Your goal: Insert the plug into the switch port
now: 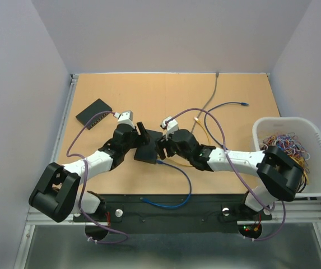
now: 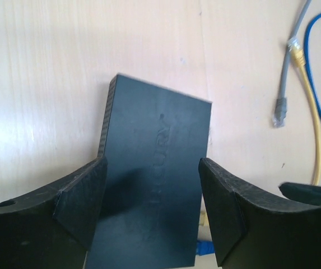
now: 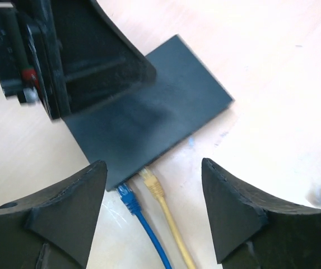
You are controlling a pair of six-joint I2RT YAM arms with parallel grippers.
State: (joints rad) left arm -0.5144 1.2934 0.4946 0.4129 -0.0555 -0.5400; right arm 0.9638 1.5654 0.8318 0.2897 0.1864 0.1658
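Blue plug (image 3: 128,196) meets the near edge of the black network switch (image 3: 154,112) on the wooden table (image 1: 149,95), just beside a yellow plug (image 3: 152,182). The right gripper (image 3: 152,166) hovers above them, jaws apart, holding nothing. Beyond, the left gripper (image 2: 152,168) straddles the switch, jaws also apart.

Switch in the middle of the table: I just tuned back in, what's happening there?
Both arms meet at the black switch. The left gripper is open, straddling the switch body and apparently not clamping it. The right gripper is open too and holds nothing, facing the switch's port edge. A blue plug and a yellow plug sit at that edge, seemingly in ports, so the insertion looks done.
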